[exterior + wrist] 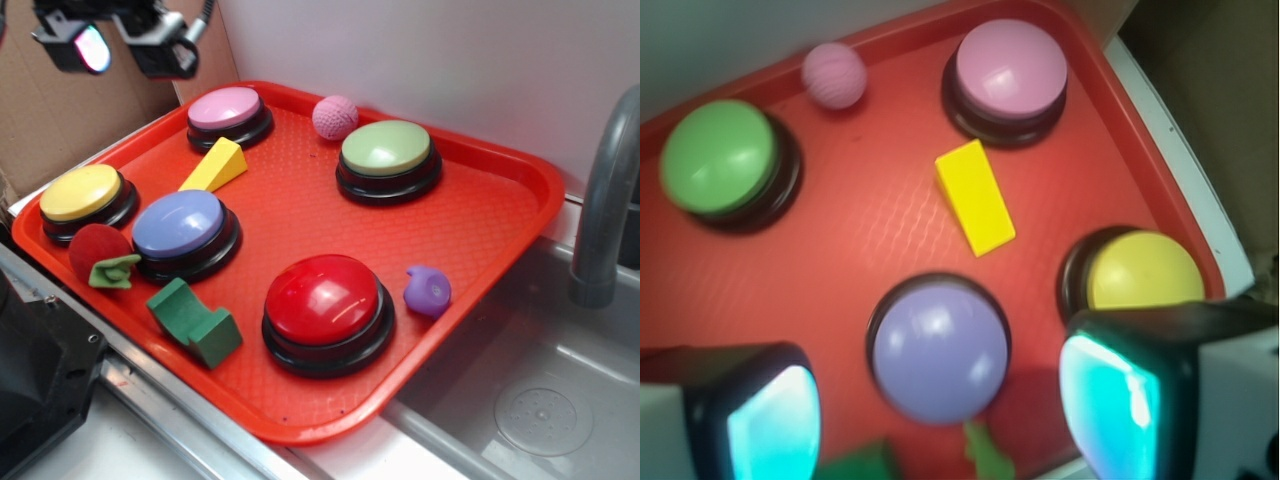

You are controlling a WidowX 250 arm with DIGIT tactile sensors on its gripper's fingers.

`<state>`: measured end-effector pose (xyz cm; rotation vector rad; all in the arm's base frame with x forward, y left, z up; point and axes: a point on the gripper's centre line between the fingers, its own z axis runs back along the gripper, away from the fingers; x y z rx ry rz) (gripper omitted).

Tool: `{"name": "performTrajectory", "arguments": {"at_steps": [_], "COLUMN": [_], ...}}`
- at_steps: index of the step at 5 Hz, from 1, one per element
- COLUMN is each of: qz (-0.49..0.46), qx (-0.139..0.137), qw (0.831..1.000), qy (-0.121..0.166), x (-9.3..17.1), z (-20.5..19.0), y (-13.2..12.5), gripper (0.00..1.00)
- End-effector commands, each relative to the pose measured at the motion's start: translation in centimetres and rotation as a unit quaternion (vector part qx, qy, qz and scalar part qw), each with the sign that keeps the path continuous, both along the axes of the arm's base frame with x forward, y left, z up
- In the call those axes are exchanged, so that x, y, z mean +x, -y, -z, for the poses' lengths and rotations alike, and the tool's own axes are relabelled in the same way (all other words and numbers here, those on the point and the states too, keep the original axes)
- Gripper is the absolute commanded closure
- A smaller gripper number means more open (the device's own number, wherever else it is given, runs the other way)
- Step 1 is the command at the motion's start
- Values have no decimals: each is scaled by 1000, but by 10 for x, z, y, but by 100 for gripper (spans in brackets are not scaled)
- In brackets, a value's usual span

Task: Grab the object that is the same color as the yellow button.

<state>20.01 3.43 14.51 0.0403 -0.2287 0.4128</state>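
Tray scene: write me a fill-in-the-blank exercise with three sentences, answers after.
1. The yellow wedge lies on the red tray between the yellow button and the ____ button.
2. The tool hangs over the tray with its jaws ____, holding nothing.
3. The knitted pink ball sits between the pink button and the pale ____ button.

Missing words: pink; open; green
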Motion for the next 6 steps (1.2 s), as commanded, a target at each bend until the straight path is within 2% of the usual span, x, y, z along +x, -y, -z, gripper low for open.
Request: {"name": "performTrajectory", "arguments": {"at_steps": [1, 2, 3, 4, 5, 6], "qz": [-7, -17, -18, -6, 0, 1], "qx": [11, 7, 3, -15, -4, -24], "qw": [999, 999, 999, 1000, 1000, 1000], "qy": [47, 49, 28, 23, 9, 8], "x": [35, 49, 59, 66, 71, 70], "z": [47, 67, 88, 99, 109, 109], "y": [-34, -47, -59, -64, -68, -66], "gripper": [0, 0, 0, 0, 0, 0]}}
